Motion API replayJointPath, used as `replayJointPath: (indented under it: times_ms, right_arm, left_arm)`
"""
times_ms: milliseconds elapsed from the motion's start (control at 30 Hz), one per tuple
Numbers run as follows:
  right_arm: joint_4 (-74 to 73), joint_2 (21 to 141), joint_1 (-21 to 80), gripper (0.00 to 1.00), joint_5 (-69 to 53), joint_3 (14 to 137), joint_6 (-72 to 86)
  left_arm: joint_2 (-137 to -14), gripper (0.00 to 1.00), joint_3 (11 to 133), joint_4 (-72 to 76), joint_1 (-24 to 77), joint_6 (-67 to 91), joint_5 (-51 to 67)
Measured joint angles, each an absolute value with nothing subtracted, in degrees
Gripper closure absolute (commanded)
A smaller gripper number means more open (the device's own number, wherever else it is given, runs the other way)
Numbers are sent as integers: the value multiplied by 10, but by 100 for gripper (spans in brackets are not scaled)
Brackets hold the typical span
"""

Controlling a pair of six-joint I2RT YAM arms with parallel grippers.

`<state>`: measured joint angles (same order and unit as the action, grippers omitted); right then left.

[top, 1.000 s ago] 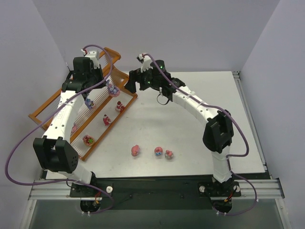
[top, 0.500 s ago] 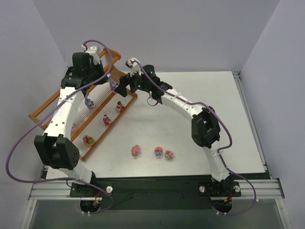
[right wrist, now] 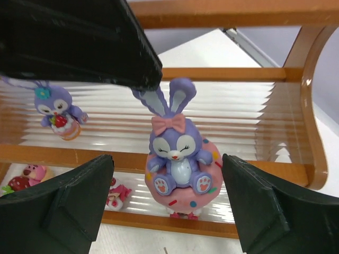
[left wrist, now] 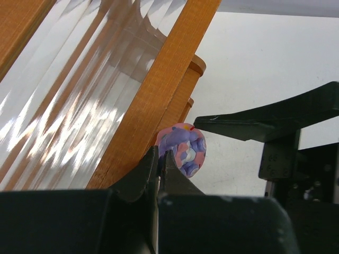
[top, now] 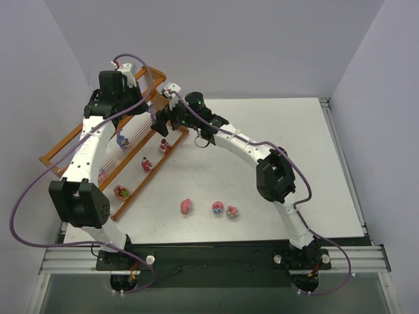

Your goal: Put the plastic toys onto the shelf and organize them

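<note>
Bunny toy (right wrist: pixel 179 151): purple, long ears, pink bow, sat on a pink sprinkled donut base. It's at the far-right end of the shelf (top: pixel 71 136), in front of the lower rails. L gripper (left wrist: pixel 160 159) has it pinched by an ear tip, jaws clenched on it. Can't tell if the base rests on the rods or hangs just clear, nor which tier. R gripper (right wrist: pixel 167 161) gapes wide, one finger each side of the bunny, apart from it, holding nothing.

Edges/room: shelf's curved end post (right wrist: pixel 312 132) is just beyond the bunny at the far end, so it's tight there. Table (top: pixel 294 131) to the right of the shelf is bare. Near-centre, well apart from the shelf, lie one pink toy (top: pixel 186 207), a second (top: pixel 218 209) and a third (top: pixel 232 211) close together, apart from it.

Hidden/unclear: in top view both grippers cover most of the bunny. L wrist view shows only a purple-pink blob at the fingertips, rods blurred w/ glare. On the lowest tier a pink figure (right wrist: pixel 119 193) is part-hidden by the R finger. Small purple toy (right wrist: pixel 55 108) stands on the tier above, left of the bunny.
</note>
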<state>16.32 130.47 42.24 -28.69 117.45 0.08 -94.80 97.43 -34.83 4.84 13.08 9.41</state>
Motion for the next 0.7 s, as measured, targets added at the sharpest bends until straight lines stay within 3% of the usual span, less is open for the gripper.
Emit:
replayJointPath:
  times_ms: [467, 700]
  right_arm:
    - [150, 1321, 429, 22, -246, 1172, -35]
    - [150, 1321, 432, 19, -229, 1172, -36]
  left_arm:
    - [-947, 100, 967, -348, 42, 133, 110]
    - [-947, 100, 963, -348, 40, 134, 117]
